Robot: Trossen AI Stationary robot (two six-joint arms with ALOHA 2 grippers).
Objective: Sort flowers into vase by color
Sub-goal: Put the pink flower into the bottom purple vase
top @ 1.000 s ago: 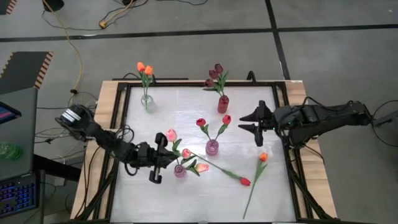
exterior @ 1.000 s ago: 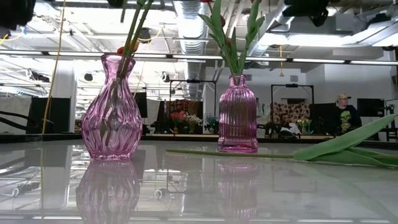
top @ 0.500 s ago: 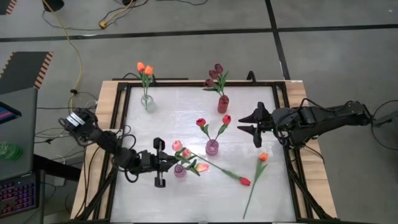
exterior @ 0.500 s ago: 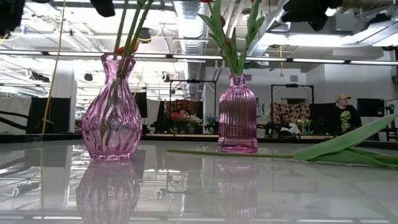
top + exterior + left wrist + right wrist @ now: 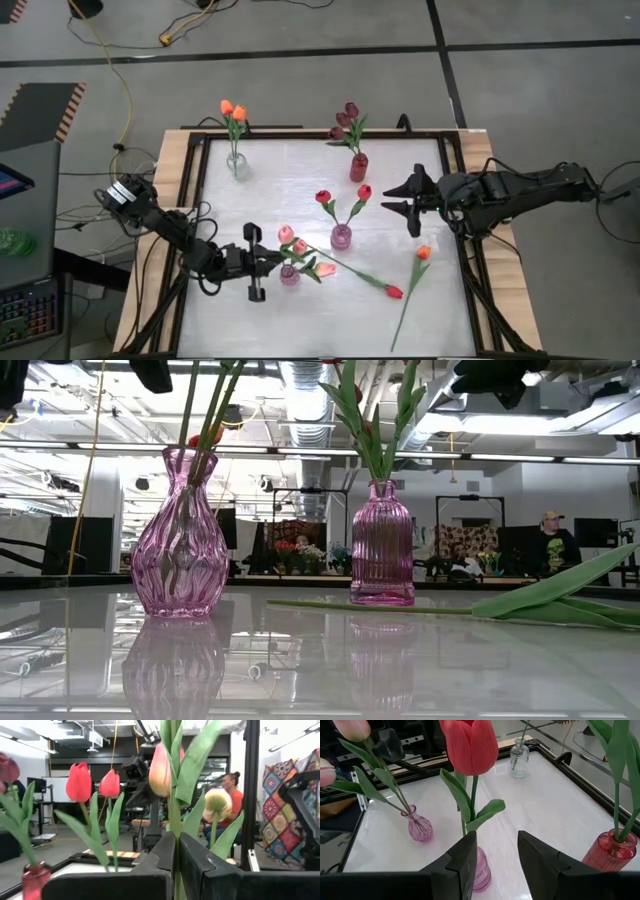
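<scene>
Change: your left gripper [image 5: 262, 262] has barely shifted in the last half second; a second ago it sat farther from the small pink vase [image 5: 290, 275], and the pink flower [image 5: 286, 234] has come in with it.
Left gripper: you see its fingers [image 5: 165, 851] closed on the green stem of that pink flower, right beside the small pink vase at the near left of the surface [image 5: 300, 330].
Small pink vase: it holds pink and peach heads leaning to the right.
Loose flowers: a red flower [image 5: 394, 292] lies flat, its stem running back toward the small pink vase; an orange flower [image 5: 423, 252] lies near the right edge, stem pointing to the near side.
Middle vase: the ribbed pink vase [image 5: 341, 236] stands mid-surface with two red flowers [image 5: 323, 197].
Right gripper: your right gripper [image 5: 400, 196] hangs to the right of that vase, fingers [image 5: 465, 852] apart and holding nothing.
Far row: a red vase [image 5: 358, 167] carries maroon flowers [image 5: 347, 117]; a clear vase [image 5: 236, 163] carries orange flowers [image 5: 232, 109].
</scene>
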